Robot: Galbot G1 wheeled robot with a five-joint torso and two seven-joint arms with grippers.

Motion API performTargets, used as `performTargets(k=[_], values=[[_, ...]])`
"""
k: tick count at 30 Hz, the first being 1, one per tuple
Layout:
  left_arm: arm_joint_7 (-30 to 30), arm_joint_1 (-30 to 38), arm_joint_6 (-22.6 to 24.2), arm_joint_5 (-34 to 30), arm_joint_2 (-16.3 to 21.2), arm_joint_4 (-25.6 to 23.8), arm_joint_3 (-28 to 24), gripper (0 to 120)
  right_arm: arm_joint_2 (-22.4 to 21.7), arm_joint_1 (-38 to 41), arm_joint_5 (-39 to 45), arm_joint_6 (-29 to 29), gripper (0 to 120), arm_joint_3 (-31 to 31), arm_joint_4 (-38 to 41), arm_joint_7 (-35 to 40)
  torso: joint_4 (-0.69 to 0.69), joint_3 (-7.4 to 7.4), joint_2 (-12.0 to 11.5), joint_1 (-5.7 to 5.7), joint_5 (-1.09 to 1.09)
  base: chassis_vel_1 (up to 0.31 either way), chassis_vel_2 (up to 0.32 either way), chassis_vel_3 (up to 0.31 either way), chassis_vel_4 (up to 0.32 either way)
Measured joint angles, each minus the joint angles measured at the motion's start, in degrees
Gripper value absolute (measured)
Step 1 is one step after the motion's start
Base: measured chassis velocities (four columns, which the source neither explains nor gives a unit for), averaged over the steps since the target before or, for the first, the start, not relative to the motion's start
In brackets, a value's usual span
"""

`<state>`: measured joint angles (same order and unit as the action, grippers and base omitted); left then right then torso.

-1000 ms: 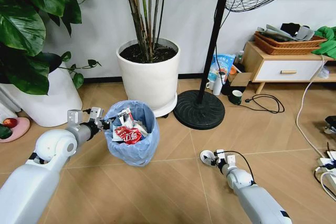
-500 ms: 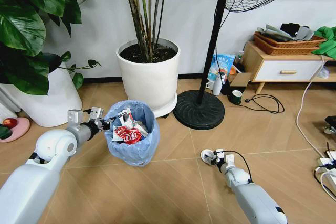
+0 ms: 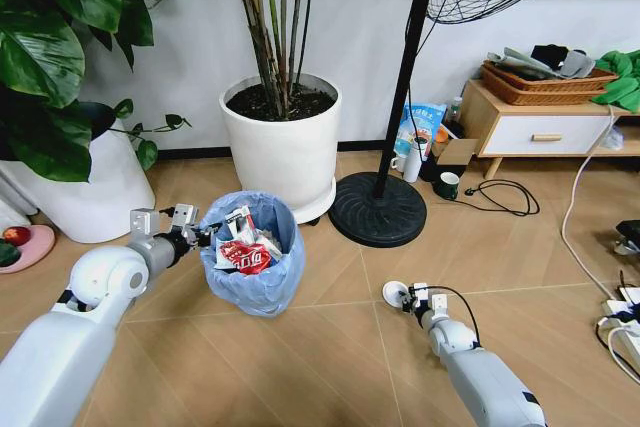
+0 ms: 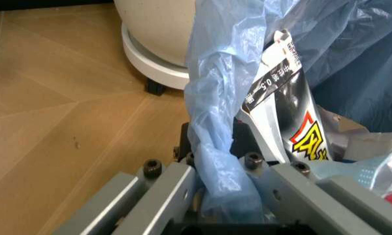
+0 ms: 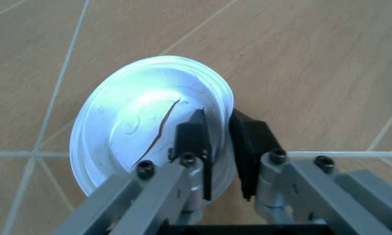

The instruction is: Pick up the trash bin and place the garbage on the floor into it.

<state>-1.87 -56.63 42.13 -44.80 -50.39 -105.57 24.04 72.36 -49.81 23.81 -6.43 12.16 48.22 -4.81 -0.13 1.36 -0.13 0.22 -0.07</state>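
Note:
The trash bin (image 3: 252, 265), lined with a crinkly light blue bag, stands on the floor (image 3: 330, 347) in front of a white plant pot. It holds garbage, including a red wrapper (image 3: 243, 259) and a silver packet (image 4: 281, 112). My left gripper (image 3: 203, 237) is shut on the bin's left rim. In the left wrist view the blue bag (image 4: 215, 161) is bunched between its fingers (image 4: 170, 191). My right gripper (image 3: 409, 298) is low over the floor, right of the bin. It is closing on the rim of a cracked white disc (image 5: 137, 127), which is tilted at the fingertips (image 5: 197, 139).
A large white plant pot (image 3: 285, 152) stands right behind the bin, and another white pot (image 3: 85, 187) is at the left. A fan's round black base (image 3: 378, 209) and pole lie behind my right gripper. A mug (image 3: 449, 185), cables (image 3: 510, 197) and a low cabinet (image 3: 545, 127) are at the right.
The whole picture has shifted slightly, so the camera moved. My right gripper with the disc has barely moved. The left gripper and the bin are as before.

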Motion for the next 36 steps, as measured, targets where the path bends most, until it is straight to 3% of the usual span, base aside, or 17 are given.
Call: performTargets(k=[4,16,34,36], values=[[0.01,0.02,0.0,0.0,0.07,-0.17,0.04,0,0.13,-0.1,0.04,0.01,0,0.04,0.15,-0.09,0.0,0.0,0.0,0.0,0.01,0.0,0.0,0.0,0.0],[0.18,-0.48,0.0,-0.02,0.2,-0.88,0.35,0,0.16,-0.87,0.28,-0.11,0,1.11,1.6,-0.32,0.01,0.02,-0.01,0.01,0.07,0.0,0.0,0.0,0.0],[0.57,-1.41,0.0,-0.05,0.18,-1.72,0.88,0,-2.07,-2.52,1.76,-0.27,0,3.96,9.81,-0.24,0.01,0.02,-0.01,0.01,0.06,0.0,0.0,0.0,0.0],[0.7,-1.77,0.0,-0.04,0.2,-1.84,0.91,0,-3.25,-2.71,1.81,0.31,0,5.14,13.61,-0.36,0.0,0.01,-0.01,0.02,0.04,0.0,0.0,0.0,0.0]])
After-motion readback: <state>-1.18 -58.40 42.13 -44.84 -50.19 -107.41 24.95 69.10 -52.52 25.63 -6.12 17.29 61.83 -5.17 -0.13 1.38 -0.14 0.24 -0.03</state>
